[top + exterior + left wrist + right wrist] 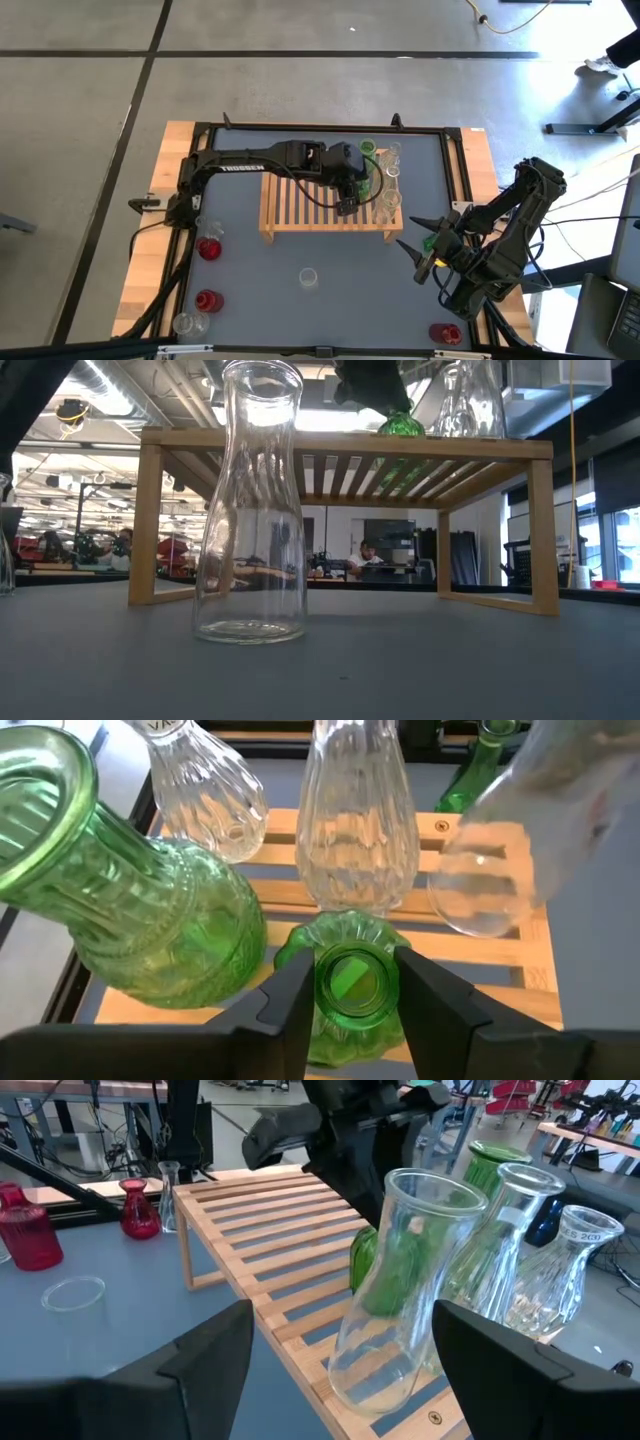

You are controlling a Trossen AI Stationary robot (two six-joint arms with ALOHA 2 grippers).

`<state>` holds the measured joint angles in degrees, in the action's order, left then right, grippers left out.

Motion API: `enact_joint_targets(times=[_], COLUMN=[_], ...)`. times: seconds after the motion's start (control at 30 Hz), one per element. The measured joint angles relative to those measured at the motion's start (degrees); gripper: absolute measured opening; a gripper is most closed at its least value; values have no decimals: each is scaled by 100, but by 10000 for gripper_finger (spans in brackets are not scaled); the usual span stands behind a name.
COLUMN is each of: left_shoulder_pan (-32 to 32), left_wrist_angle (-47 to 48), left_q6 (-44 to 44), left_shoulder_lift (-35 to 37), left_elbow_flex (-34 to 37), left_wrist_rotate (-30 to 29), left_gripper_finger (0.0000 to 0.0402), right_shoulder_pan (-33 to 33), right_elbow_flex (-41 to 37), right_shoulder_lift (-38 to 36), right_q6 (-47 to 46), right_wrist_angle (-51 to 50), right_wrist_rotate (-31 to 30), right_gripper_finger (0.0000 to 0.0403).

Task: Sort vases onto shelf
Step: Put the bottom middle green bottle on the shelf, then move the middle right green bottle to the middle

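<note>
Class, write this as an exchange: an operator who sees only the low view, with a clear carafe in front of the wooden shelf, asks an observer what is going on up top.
Operator: What is that dark shape above the shelf?
Observer: The left gripper, its fingers on either side of a small green vase's neck.
Operator: Where is the other arm?
Observer: The right gripper, open and empty, waits off the shelf's right end.
Operator: Any vases left elsewhere?
Observer: Yes, red vases stand on the table's left side.

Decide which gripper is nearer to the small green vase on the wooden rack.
The left. The left gripper has its fingers either side of the small green vase on the shelf. The right gripper waits off the shelf's corner, empty.
</note>
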<state>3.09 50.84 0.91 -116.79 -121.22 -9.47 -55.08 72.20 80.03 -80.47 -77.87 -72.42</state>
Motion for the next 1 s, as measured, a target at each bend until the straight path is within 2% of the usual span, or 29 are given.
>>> enact_joint_targets(times=[0.2,0.47,0.67,0.77,0.87,1.0], left_shoulder_pan=[45,67,-90,-231,-349,-503], left_wrist_angle=[-90,-201,615,1083,887,880], left_q6=[-78,-299,-351,-409,-495,-720], left_shoulder_lift=[-17,-24,63,347,809,1485], left_elbow_flex=[19,8,-474,-518,-521,-497], left_wrist_rotate=[-6,4,121,-20,-408,-472], left_gripper_finger=[140,191,209,210,210,211], right_shoulder_pan=[0,1,0,1,-1,1], right_elbow_flex=[0,0,0,-2,-2,-2], right_shoulder_lift=[0,0,0,0,0,-2], right_q6=[0,0,-1,-4,-4,-4], right_wrist_angle=[1,0,19,22,28,69], right_wrist_rotate=[-5,-4,180,534,654,852], right_gripper_finger=[294,294,294,294,294,294])
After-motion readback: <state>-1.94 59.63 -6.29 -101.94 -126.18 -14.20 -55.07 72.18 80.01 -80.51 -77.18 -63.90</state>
